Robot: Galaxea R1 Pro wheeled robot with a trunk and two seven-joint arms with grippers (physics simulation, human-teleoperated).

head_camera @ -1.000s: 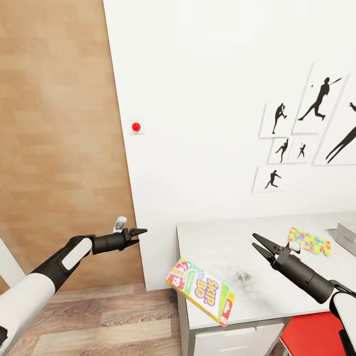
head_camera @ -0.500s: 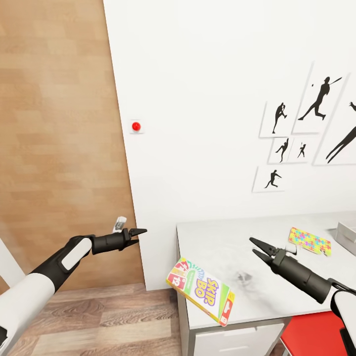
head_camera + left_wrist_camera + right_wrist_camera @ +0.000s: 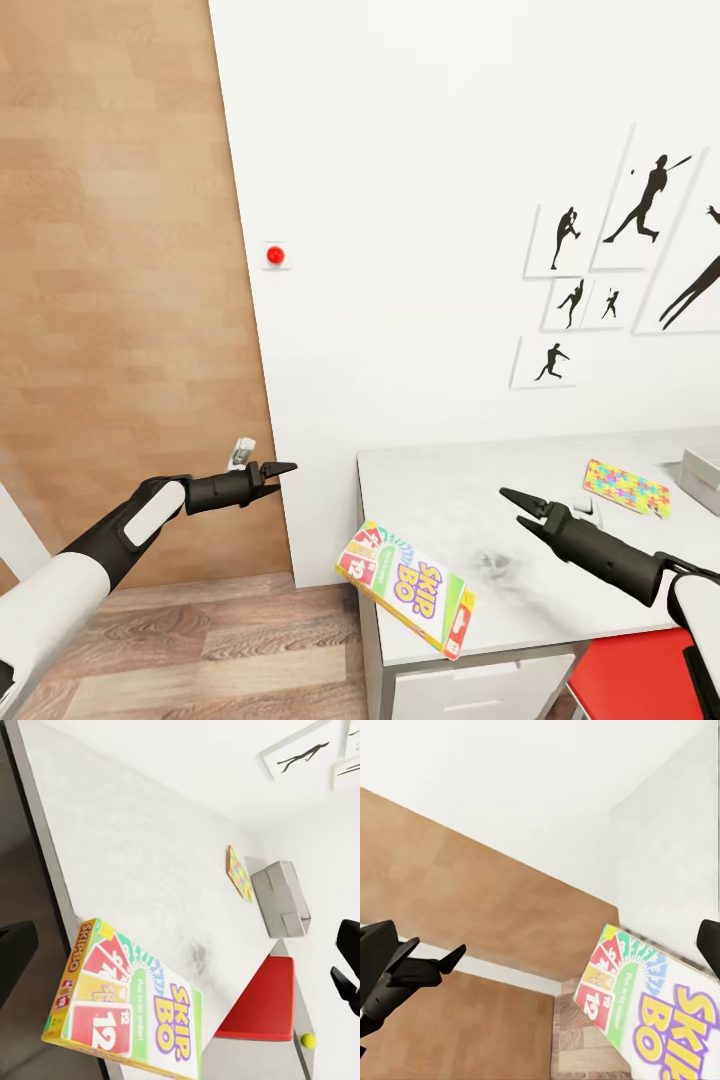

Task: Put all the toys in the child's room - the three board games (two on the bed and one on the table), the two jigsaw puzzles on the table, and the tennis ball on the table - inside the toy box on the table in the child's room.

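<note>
Head view: white-walled corner of the child's room (image 3: pixel 420 150), wood-plank floor (image 3: pixel 230 650) below, black athlete silhouette pictures (image 3: pixel 640 200) on the wall at right. A small red button (image 3: pixel 275 256) sits on the wall near the wood-panelled surface (image 3: pixel 110 280).

Table (image 3: pixel 470 480): pale grey-white top, white drawer fronts below. The Skip-Bo board game (image 3: pixel 405 588) lies on the table's near left corner, skewed, with its left end jutting out past the table edge over the floor. One jigsaw puzzle (image 3: pixel 626 488) lies flat farther back toward the right. The toy box (image 3: pixel 700 472) is at the right edge of frame, just beyond the puzzle, only its end showing. In the left wrist view the toy box (image 3: pixel 282 898) shows whole, a grey bin with the puzzle (image 3: pixel 238 872) just beside it; a tennis ball (image 3: pixel 307 1040) shows as a small yellow-green dot beyond a red surface (image 3: pixel 259 1001) — what it rests on is hard to make out.

Left gripper (image 3: pixel 280 469): held out in the air to the left of the table, over the floor, well apart from the Skip-Bo box. Fingers wide open, nothing between them.

Right gripper (image 3: pixel 512 508): above the table top, right of the Skip-Bo box and apart from it, fingers pointing left toward it. Fingers parted in a narrow V, empty. The right wrist view shows the box's (image 3: pixel 656 1009) printed lid ahead and the left gripper (image 3: pixel 454 952) beyond.
</note>
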